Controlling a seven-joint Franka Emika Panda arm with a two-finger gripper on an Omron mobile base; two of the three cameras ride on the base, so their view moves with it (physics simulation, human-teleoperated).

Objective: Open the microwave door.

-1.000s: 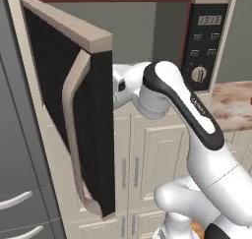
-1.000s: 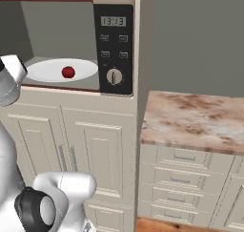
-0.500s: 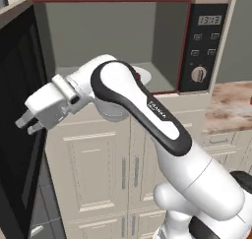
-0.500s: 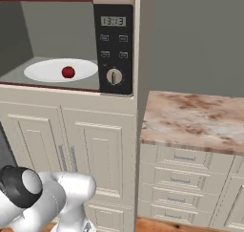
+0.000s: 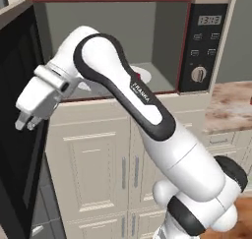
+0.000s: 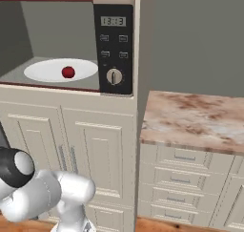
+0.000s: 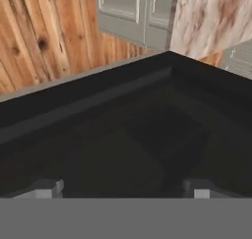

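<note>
The microwave stands open, its grey interior and dark red rim showing. Its door, a black glass panel, is swung far out to the left. My gripper hangs against the door's inner face, fingers pointing down. In the hand view the dark door surface lies close under the two fingertips, which stand wide apart with nothing held between them. The black control strip is at the microwave's right. The handle is hidden.
A white plate with a small red ball lies inside the microwave. Cream cabinet doors stand below it. A marble counter over drawers lies to the right. Wooden floor is below.
The door has swung from half open to wide open on the left. My arm has followed it leftward and the gripper now hangs against the door.
</note>
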